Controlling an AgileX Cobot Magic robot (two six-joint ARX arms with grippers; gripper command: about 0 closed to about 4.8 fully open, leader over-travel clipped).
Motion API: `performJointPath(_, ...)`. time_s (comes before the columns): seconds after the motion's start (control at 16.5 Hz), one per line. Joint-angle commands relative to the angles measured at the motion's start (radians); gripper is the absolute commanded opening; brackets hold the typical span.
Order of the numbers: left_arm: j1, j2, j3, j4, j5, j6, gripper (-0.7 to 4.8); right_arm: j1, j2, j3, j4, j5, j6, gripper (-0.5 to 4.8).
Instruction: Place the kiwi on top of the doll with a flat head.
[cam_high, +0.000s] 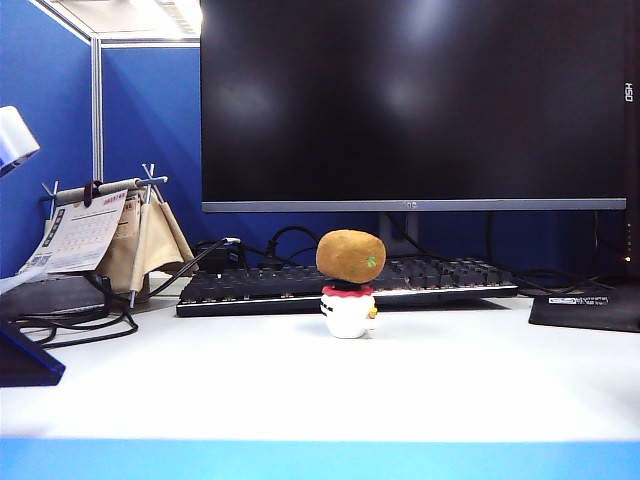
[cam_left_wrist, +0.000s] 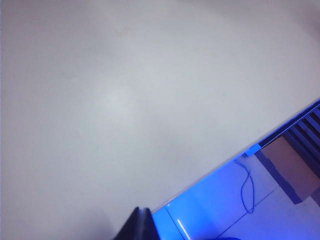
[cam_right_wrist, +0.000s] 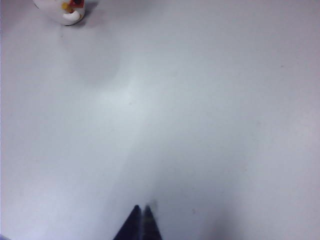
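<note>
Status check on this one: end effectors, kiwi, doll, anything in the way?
Left end effector shut, empty, over bare table near its edge. Right end effector shut, empty, clear of the doll. Kiwi sits on the doll's flat head. Nothing in the way.

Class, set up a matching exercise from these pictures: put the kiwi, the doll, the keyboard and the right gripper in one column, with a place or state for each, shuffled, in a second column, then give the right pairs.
Column one:
1. kiwi
2. doll with a flat head
3. keyboard
4. right gripper

Column two:
A. shut, over bare table, holding nothing
B. resting on the doll's head
C. lying below the monitor, behind the doll
D. standing upright on the white table

Pairs: 1-B, 2-D, 3-C, 4-A
</note>
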Motion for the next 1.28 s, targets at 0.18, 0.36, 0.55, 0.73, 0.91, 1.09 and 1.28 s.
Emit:
performJointPath(0.18,0.0,-0.002,0.003,0.048,-0.002,0.0,-0.06,0.001,-0.002,-0.003,0.014,-0.003,0.004,-0.05)
performJointPath(0.36,0.0,-0.002,0.003,0.048,-0.002,0.0,-0.06,0.001,-0.002,-0.003,0.014,-0.003,0.004,-0.05)
performJointPath(0.55,0.0,-0.002,0.003,0.045,-0.003,0.001,-0.06,0.001,-0.002,-0.003,0.014,-0.003,0.004,-0.05)
performJointPath(0.73,0.0,-0.002,0.005,0.038,-0.019,0.006,-0.06,0.001,-0.002,-0.003,0.014,-0.003,0.004,-0.05)
performJointPath(0.91,0.0,-0.003,0.078,-0.029,-0.161,0.1,-0.06,0.001,-0.002,-0.003,0.014,-0.003,0.004,-0.05)
performJointPath(1.09,0.0,-0.015,0.169,-0.082,-0.309,0.152,-0.06,0.001,-0.002,-0.003,0.013,-0.003,0.004,-0.05)
performJointPath(1.28,0.0,-0.045,0.201,-0.092,-0.336,0.187,-0.06,0.0,-0.002,-0.003,0.014,-0.003,0.004,-0.05)
